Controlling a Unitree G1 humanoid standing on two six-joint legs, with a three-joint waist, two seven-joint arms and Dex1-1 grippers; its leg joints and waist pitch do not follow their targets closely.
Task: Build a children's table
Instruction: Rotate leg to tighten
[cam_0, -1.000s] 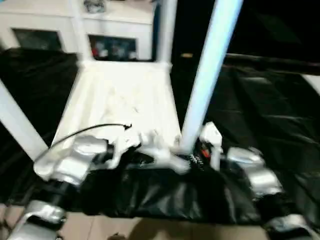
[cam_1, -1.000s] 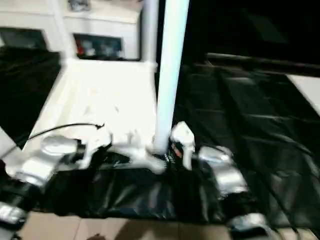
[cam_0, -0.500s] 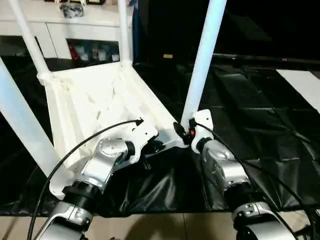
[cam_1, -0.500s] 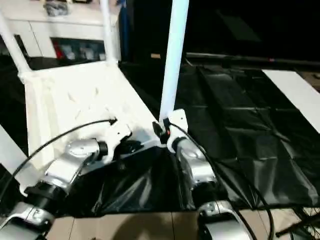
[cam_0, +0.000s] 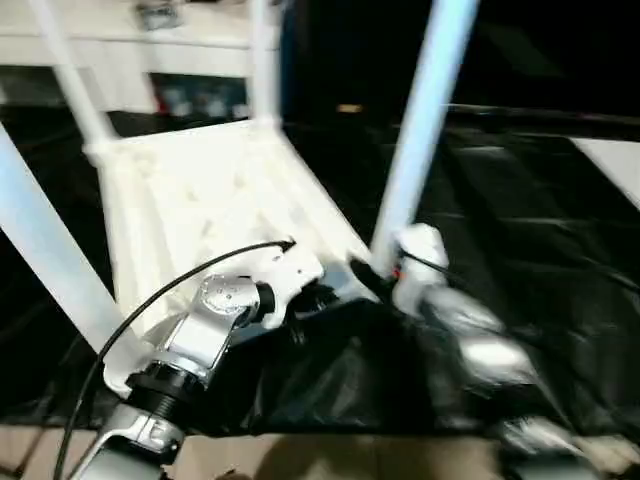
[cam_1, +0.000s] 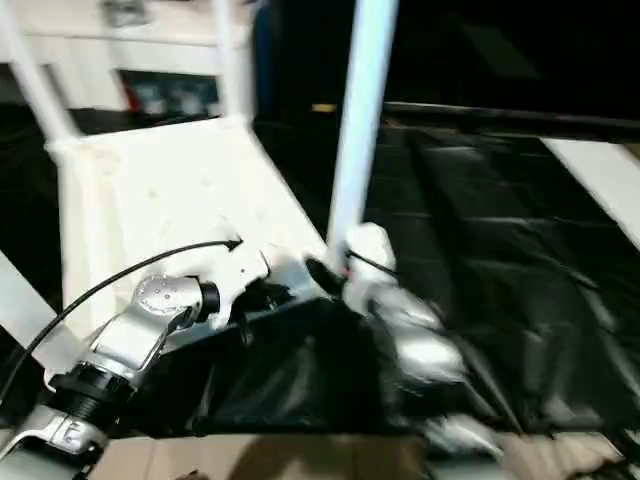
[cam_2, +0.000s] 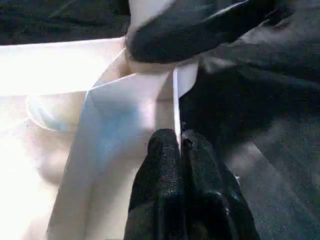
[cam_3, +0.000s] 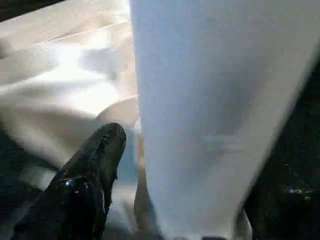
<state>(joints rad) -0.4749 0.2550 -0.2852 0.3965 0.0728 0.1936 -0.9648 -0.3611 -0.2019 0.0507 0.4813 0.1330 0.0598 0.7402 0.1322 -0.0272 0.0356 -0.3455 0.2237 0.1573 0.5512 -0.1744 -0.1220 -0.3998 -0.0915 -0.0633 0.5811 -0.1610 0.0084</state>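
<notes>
The children's table lies upside down on the black-draped surface, its ribbed white top facing up. White legs stand in its corner sockets, the near-right leg rising steeply. My left gripper is shut on the thin near rim of the top, seen also at the left gripper. My right gripper stands open around the base of the near-right leg. One black finger sits beside the leg with a small gap; the other is hidden behind it.
The black drape stretches to the right of the table top. A white cabinet stands at the back left. A strip of floor shows along the near edge. A black cable arcs over my left wrist.
The right gripper's jaws have spread wider around the leg's base, and the right forearm is moving. The left gripper stays clamped on the rim. The camera view has shifted.
</notes>
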